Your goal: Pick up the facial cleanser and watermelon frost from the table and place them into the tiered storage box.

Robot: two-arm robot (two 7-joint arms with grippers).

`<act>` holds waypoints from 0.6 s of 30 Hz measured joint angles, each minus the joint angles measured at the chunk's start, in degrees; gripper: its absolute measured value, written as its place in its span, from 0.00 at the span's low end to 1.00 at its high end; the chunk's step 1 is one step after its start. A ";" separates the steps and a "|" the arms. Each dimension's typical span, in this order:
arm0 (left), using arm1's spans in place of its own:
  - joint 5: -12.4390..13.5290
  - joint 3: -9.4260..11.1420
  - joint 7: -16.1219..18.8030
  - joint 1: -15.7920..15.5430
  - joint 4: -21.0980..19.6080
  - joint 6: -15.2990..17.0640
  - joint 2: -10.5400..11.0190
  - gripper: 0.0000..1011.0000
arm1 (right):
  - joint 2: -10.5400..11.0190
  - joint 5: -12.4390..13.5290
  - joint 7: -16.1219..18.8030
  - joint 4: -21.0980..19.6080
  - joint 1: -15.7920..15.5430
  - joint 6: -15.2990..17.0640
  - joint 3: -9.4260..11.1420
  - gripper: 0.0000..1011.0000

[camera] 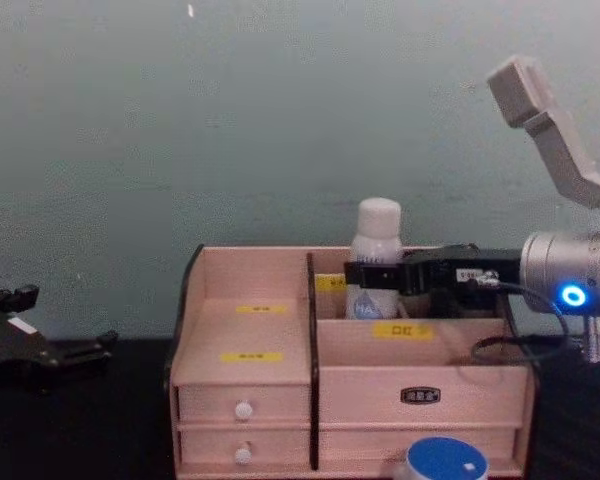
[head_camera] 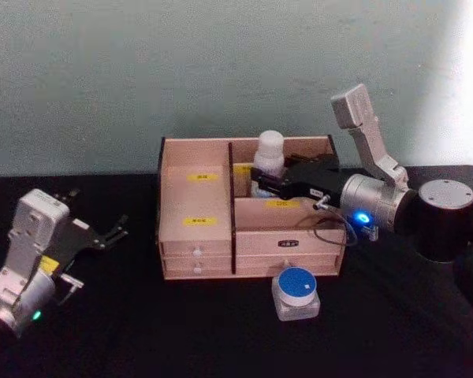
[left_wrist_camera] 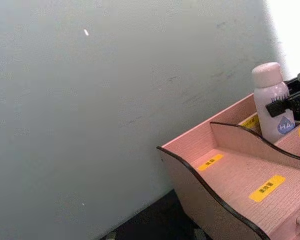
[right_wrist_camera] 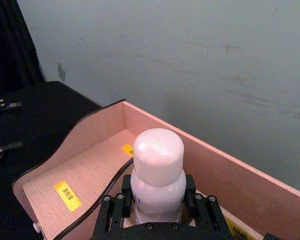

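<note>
Right gripper (right_wrist_camera: 157, 201) — facial cleanser (right_wrist_camera: 158, 162) upright, tight between its fingers

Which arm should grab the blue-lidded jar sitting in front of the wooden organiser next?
Probably right: the right gripper, jaws shut on the white round-capped bottle inside the light wooden organiser, is nearest the blue-lidded clear jar. The left gripper sits open, far left.

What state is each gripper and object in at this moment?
White bottle: upright, gripped, in the box's rear right compartment.
Blue-lidded jar: lid on, standing on table before box.
Tiered storage box: drawers shut.
Right gripper: fingers shut on bottle.
Left gripper: fingers open, empty.
</note>
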 joint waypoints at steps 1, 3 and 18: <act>0.00 0.00 0.00 0.00 0.00 0.00 0.00 0.99 | -0.04 -0.07 0.01 0.10 -0.01 0.00 0.00 0.60; 0.00 0.00 0.00 0.00 0.00 0.00 0.00 0.99 | -0.19 -0.29 0.01 0.38 -0.01 0.00 0.00 0.60; 0.00 0.00 0.00 0.00 0.00 0.00 0.00 0.99 | -0.52 -0.99 -0.21 0.75 -0.11 0.24 0.12 0.60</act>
